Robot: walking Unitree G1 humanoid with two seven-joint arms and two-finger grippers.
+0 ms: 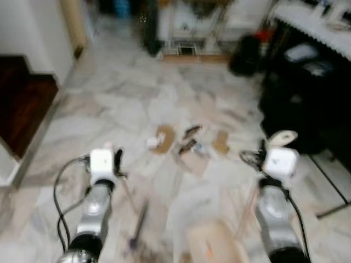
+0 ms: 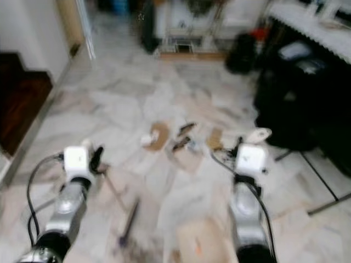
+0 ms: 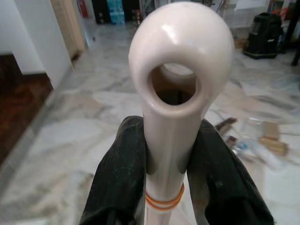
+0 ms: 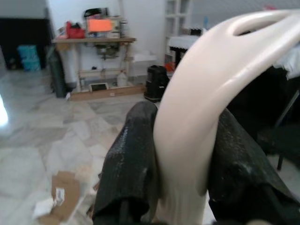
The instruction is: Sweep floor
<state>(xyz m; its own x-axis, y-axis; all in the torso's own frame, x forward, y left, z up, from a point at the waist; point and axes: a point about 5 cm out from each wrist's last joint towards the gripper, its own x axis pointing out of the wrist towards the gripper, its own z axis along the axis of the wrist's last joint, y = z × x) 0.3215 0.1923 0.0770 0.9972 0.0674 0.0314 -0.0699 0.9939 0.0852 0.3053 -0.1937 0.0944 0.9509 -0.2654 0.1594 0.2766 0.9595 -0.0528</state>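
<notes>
1. Gripping a cream broom handle (image 3: 180,93), the left gripper (image 3: 173,168) has both black fingers (image 3: 122,173) pressed against the shaft just below its rounded, holed tip; an orange rubber band (image 3: 164,200) rings the shaft between them.
2. In the head views the left gripper (image 1: 116,161) sits at lower left of the frame; a thin shaft runs down from it to a dark, blurred broom head (image 1: 134,235) on the marble floor (image 1: 131,104).
3. The right gripper (image 4: 180,154) is clamped on a curved cream dustpan handle (image 4: 211,89); at lower right of the head view its tip (image 1: 282,137) stands just above the wrist.
4. A tan dustpan (image 1: 216,244) lies low in the frame between the two arms.
5. Ahead of both grippers, mid-frame, lies scattered litter: cardboard pieces (image 1: 163,138), a smaller brown scrap (image 1: 221,142), dark bits (image 1: 191,131) and white paper (image 1: 152,143); it is well apart from the broom head.
6. A dark wooden step (image 1: 24,101) lies at left; black furniture (image 1: 301,93) crowds the right; a shelf unit (image 1: 189,27) stands at the far top.
</notes>
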